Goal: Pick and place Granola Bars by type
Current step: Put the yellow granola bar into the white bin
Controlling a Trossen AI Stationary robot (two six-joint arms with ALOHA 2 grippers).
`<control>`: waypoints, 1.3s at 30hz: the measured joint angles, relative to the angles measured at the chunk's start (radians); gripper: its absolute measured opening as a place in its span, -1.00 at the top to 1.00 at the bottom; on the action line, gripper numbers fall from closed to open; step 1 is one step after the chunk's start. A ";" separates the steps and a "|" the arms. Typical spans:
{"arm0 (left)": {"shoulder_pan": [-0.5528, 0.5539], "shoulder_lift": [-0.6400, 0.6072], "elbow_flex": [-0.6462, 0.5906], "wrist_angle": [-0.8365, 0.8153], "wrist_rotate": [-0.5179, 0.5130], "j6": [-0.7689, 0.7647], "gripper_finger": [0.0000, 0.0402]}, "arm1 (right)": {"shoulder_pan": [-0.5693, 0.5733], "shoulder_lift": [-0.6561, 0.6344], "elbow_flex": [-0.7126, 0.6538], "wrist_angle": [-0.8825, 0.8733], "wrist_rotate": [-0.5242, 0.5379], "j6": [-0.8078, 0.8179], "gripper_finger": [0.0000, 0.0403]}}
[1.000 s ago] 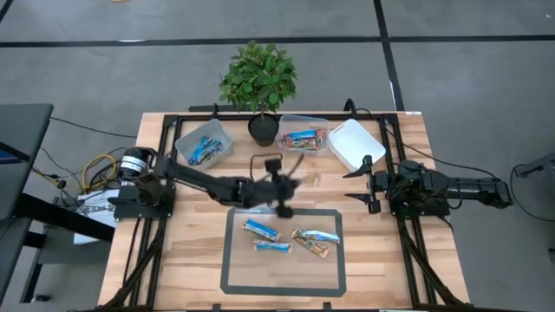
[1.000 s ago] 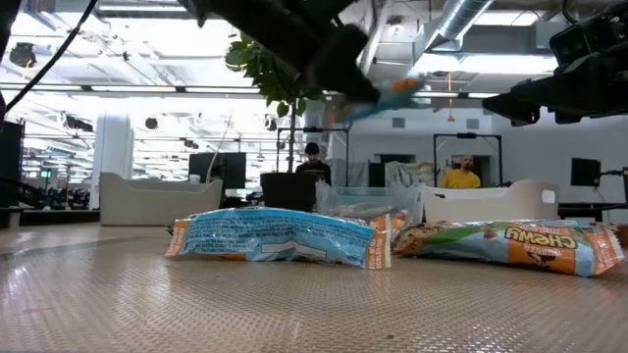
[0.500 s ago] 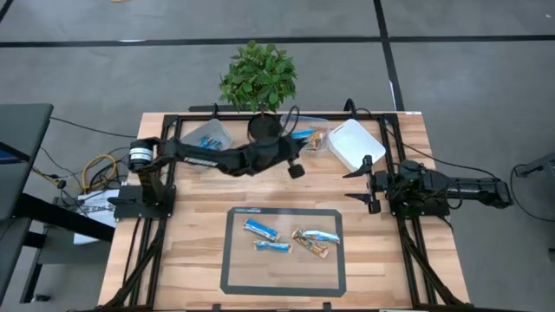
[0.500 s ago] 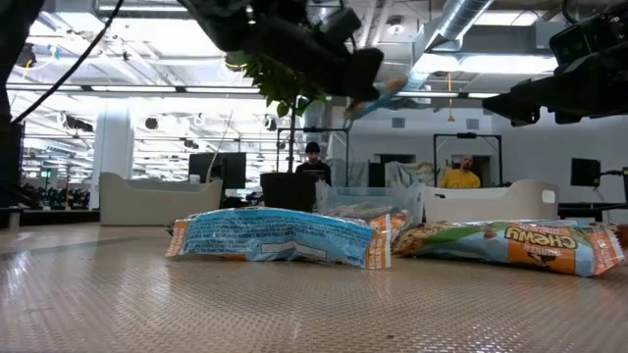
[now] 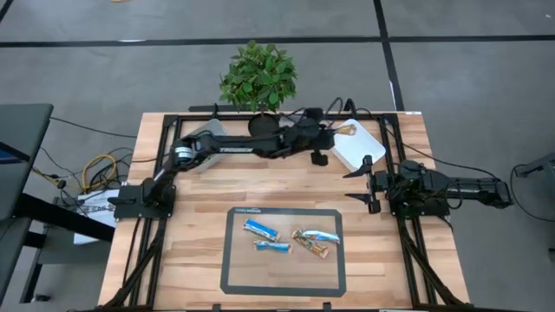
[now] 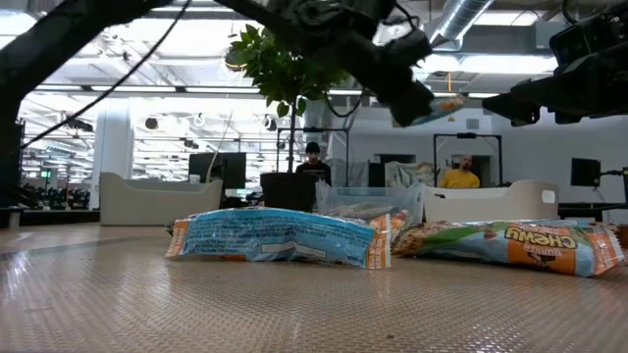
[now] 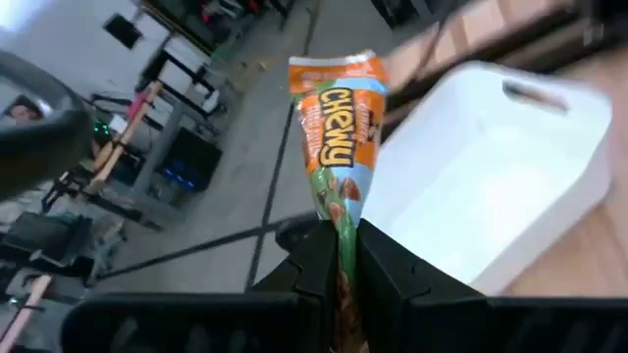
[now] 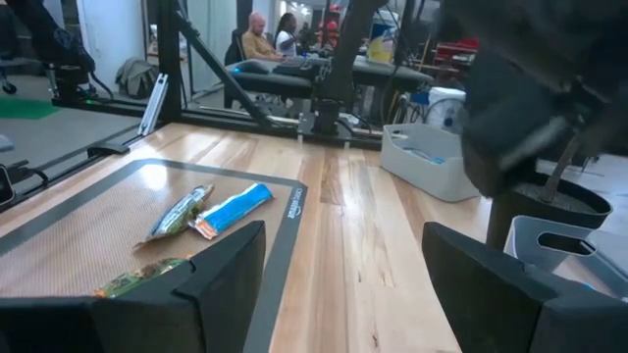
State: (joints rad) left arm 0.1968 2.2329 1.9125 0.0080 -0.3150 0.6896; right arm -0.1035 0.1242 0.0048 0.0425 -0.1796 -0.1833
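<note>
My left gripper [image 5: 333, 139] is shut on a tan-orange "Chewy" granola bar [image 7: 337, 118] and reaches across the far side of the table, above the white bin [image 5: 357, 146] at the far right. In the low view the bar [image 6: 438, 105] sticks out past the gripper [image 6: 412, 98], high above the table. Several more bars, blue [image 5: 260, 230] and multicoloured [image 5: 316, 236], lie flat on the dark mat [image 5: 234, 273]. My right gripper [image 5: 368, 184] waits open at the right edge, with nothing between its fingers [image 8: 226, 270]. My left gripper pinches the bar's near end [image 7: 340, 230] between its two fingers [image 7: 314, 257]. The fingers come nearly level from the table's left and lie along the bar. The bar juts out ahead of them, lifted clear, over the white bin [image 7: 491, 167].
A potted plant [image 5: 258, 80] stands at the far edge behind my left arm. A grey-white bin [image 5: 201, 139] at the far left is partly covered by that arm. Bare wood lies between the mat and the bins.
My left gripper has carried the orange bar from just above the mat's far edge up and toward the far edge, then toward the table's right, to above the white bin. Its wrist has rolled on the way. The bars on the mat have not moved.
</note>
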 joint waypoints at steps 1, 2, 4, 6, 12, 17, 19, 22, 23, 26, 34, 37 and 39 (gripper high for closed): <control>0.002 0.021 0.033 -0.016 0.002 0.018 0.87 | 0.000 0.000 0.000 0.000 0.000 0.000 -0.34; 0.005 0.043 0.066 -0.018 0.012 0.037 0.87 | 0.000 0.000 0.000 0.000 0.000 0.000 -0.34; 0.010 0.073 0.120 -0.052 0.024 0.068 0.87 | 0.000 0.000 0.000 0.000 -0.001 0.000 -0.34; 0.015 0.106 0.168 -0.066 0.033 0.096 0.87 | 0.000 0.000 0.000 0.000 0.000 0.000 -0.34; 0.029 0.163 0.247 -0.112 0.031 0.092 0.80 | 0.000 0.000 0.000 0.000 -0.001 0.000 -0.34; 0.031 0.160 0.253 -0.090 0.045 0.063 0.50 | 0.000 0.000 0.000 0.000 0.000 0.000 -0.34; 0.032 0.160 0.252 -0.070 0.046 0.061 0.33 | 0.000 0.000 0.000 0.000 0.000 0.000 -0.34; 0.033 0.160 0.252 -0.043 0.045 0.044 0.07 | 0.000 0.000 0.000 0.000 0.000 0.000 -0.34; 0.033 0.160 0.252 -0.043 0.045 0.034 -0.01 | 0.000 0.000 0.000 0.000 0.000 0.000 -0.34; 0.030 0.160 0.252 -0.040 0.025 0.021 -0.20 | 0.000 0.000 0.000 0.000 0.000 0.000 -0.34; -0.006 0.160 0.252 -0.115 -0.064 -0.007 -0.29 | 0.000 0.000 0.000 0.000 0.000 0.000 -0.34; -0.027 0.152 0.251 -0.194 -0.056 -0.053 -0.27 | 0.000 0.000 0.000 0.000 0.000 0.000 -0.34; -0.044 0.147 0.251 -0.238 -0.055 -0.079 -0.26 | 0.000 0.000 0.000 0.000 0.000 0.000 -0.34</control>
State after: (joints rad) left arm 0.1532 2.3803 2.1635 -0.2300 -0.3705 0.6111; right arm -0.1033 0.1240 0.0049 0.0425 -0.1799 -0.1835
